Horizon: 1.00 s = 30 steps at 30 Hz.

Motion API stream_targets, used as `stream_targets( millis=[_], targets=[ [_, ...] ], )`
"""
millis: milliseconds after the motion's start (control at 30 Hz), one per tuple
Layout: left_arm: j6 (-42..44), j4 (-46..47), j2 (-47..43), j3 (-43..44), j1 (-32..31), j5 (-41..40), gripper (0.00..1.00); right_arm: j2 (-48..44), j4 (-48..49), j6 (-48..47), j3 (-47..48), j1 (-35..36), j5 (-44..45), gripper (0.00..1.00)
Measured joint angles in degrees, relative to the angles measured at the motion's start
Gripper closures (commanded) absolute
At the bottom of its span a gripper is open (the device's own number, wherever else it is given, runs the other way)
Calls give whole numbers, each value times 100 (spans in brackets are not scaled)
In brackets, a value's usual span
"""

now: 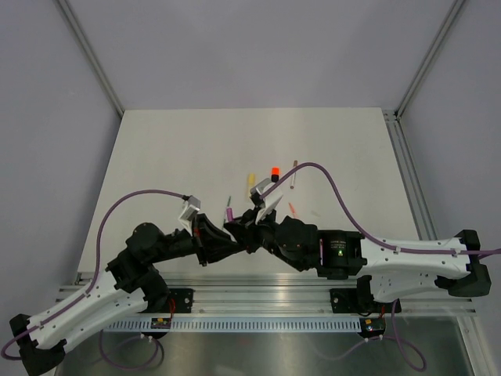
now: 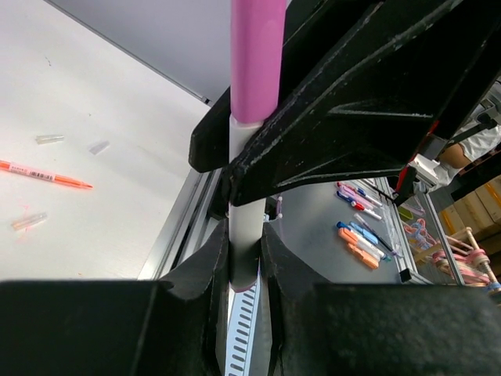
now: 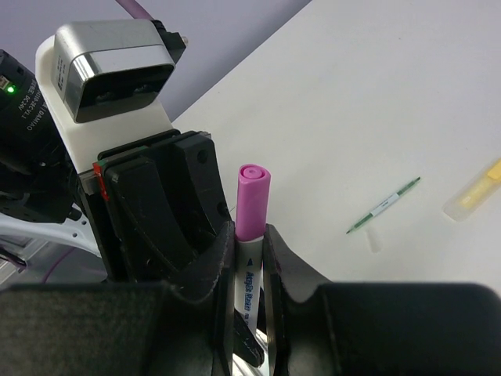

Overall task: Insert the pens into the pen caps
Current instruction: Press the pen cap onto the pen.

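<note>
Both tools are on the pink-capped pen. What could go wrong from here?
1. The left tool and right tool clamp the same pink-capped pen close together; any misaligned pull could twist it or make it slip.
2. The tools sit nearly against each other, so they may collide.
3. The pen hangs near the edge of the table; dropped, it might roll off.

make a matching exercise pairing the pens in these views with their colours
1 marker cap
2 thin pen, right wrist view
3 pen, left wrist view
4 highlighter

a pale yellow
b orange-red
c pink
d green

Pairs: 1-c, 2-d, 3-b, 4-a
</note>
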Motion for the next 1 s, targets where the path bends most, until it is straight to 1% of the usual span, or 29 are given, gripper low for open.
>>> stream_targets(
  millis=[33,67,100,200,267,300,400,433,533,633,733,867,1000],
  targets=[
    [11,-11,-7,0,0,0,100,-4,31,7,-13,0,-7,78],
    [22,-22,-13,0,0,2,100,-11,55,9,-28,0,-20,68],
    [50,-42,-13,7,0,4,100,-17,63,22,-42,0,-46,64],
    [87,-142,-13,74,9,0,100,-74,28,13,-76,0,-120,54],
    [122,-236,-15,166,11,0,100,-129,17,13,-81,0,-216,50],
    [138,-269,-22,216,11,0,100,-168,13,22,-83,0,-264,46],
    [212,-341,-81,348,11,2,100,-317,-17,35,-85,0,-463,39],
    [243,-372,-107,396,13,2,100,-376,-35,33,-85,0,-586,34],
    [308,-485,-125,544,11,13,100,-522,-127,22,-74,-26,-990,28],
    [334,-573,-122,621,11,83,100,-595,-223,-28,-2,-214,-1572,27],
    [382,-684,-122,726,11,205,100,-638,-260,-118,81,-601,-2164,23],
    [448,-837,-114,870,11,389,100,-629,-284,-267,345,-1235,-3139,22],
    [562,-953,15,1038,11,533,100,-520,-232,-337,688,-1672,-3836,21]
  ],
)
